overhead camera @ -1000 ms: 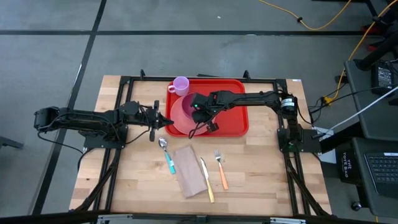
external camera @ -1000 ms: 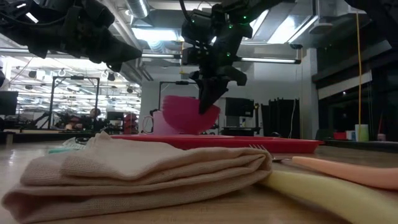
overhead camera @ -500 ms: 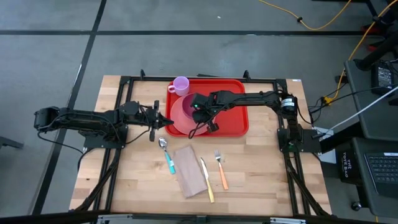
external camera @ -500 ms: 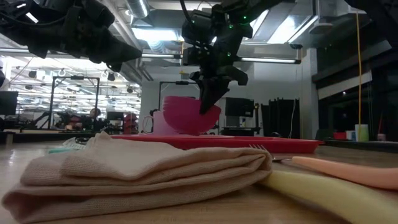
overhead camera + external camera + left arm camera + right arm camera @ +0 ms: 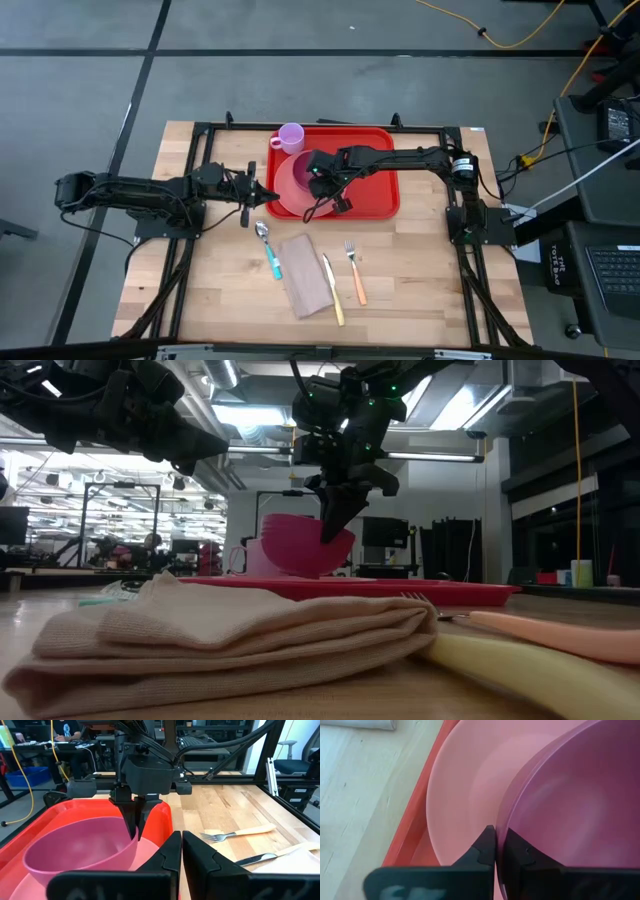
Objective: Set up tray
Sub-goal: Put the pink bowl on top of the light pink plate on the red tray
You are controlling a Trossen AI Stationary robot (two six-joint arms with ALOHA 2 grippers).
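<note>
The red tray [image 5: 378, 196] lies at the table's far middle. A pink plate [image 5: 290, 203] rests on its left part, and a magenta bowl [image 5: 295, 168] is over the plate. My right gripper [image 5: 314, 180] reaches down from the right and is shut on the bowl's rim. A purple cup [image 5: 290, 137] stands at the tray's far left corner. My left gripper [image 5: 268, 194] hovers shut just left of the tray and touches nothing; it points level toward the bowl [image 5: 80, 845]. My right gripper pinches the bowl's rim [image 5: 501, 831] on the side toward the table's near edge. One finger [image 5: 517, 857] is inside the bowl and one finger [image 5: 485, 851] outside. The fingers point steeply down from above. The bowl sits upright over the plate [image 5: 460, 795]; whether its base rests there I cannot tell.
On the bare wood near the tray lie a spoon with a teal handle [image 5: 269, 247], a folded beige napkin [image 5: 308, 273], a yellow knife [image 5: 332, 290] and an orange fork [image 5: 355, 272]. A black frame [image 5: 200, 130] rims the table.
</note>
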